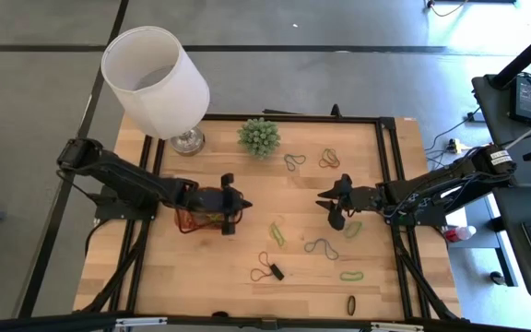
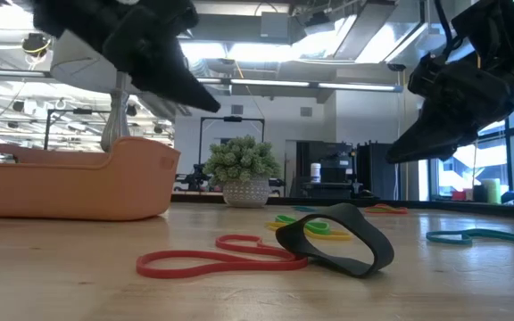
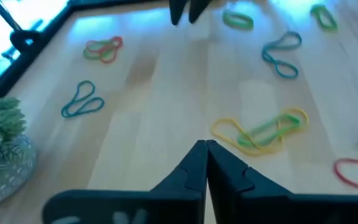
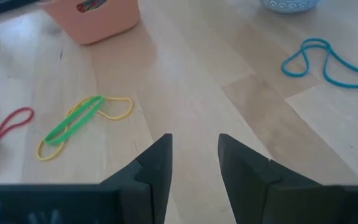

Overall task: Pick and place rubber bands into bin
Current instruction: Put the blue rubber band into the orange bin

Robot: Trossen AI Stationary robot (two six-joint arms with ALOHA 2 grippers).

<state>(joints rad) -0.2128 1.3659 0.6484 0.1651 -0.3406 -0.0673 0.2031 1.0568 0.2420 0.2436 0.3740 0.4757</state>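
From above, the left gripper sits at left-centre of the frame, just past the right edge of the orange bin, its fingers pinched together on nothing. The right gripper faces it from right-centre, fingers parted and empty, with bare wood between the two. Rubber bands lie scattered over the table's right half down to the lower edge. A white lampshade overhangs the table's upper-left corner, and a spiky green plant stands near the top edge.

At table height, the bin fills the left, and a black band and a red band lie in the centre foreground.

In the left wrist view, the closed fingertips point over open wood toward a yellow-and-green band pair.

In the right wrist view, the spread fingers hang over bare wood, the bin at the top left edge and a blue band at the upper right.
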